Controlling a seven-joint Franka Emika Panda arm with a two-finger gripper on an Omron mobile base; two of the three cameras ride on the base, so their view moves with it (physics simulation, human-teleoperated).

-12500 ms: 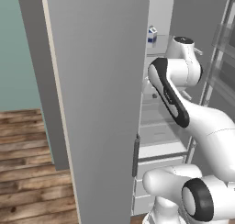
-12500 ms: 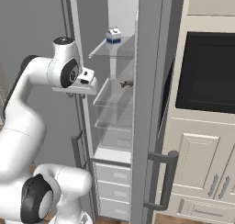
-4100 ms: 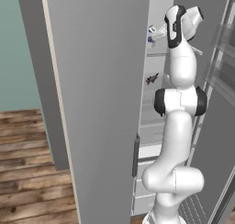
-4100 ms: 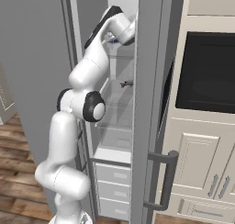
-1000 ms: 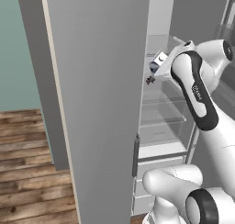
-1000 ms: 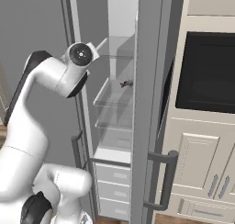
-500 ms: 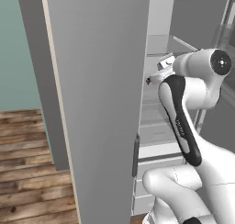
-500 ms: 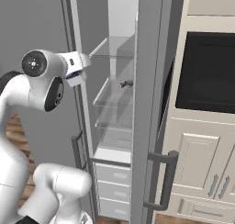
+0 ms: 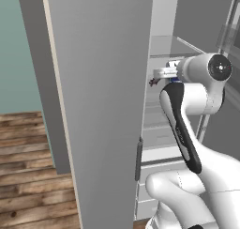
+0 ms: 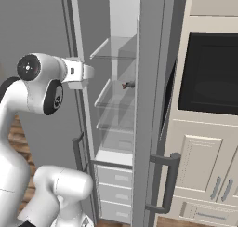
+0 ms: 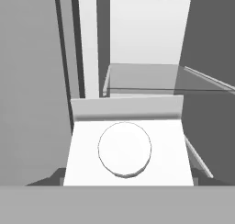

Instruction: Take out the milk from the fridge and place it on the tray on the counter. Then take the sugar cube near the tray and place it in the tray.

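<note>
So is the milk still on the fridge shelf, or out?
Off the shelf. The milk sits between the jaws, its gabled top filling the hand view; the glass shelves of the fridge show no carton.

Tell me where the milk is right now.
In the hand view's lower middle, the milk is clamped in the gripper, in front of the fridge's glass shelves.

Milk [image 11: 126,149] hides fingers; fridge [image 9: 103,106] door probably hides shelves.

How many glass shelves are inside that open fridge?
3: top shelf, middle shelf, and lower shelf just beneath it; more may be hidden behind the door.
</note>
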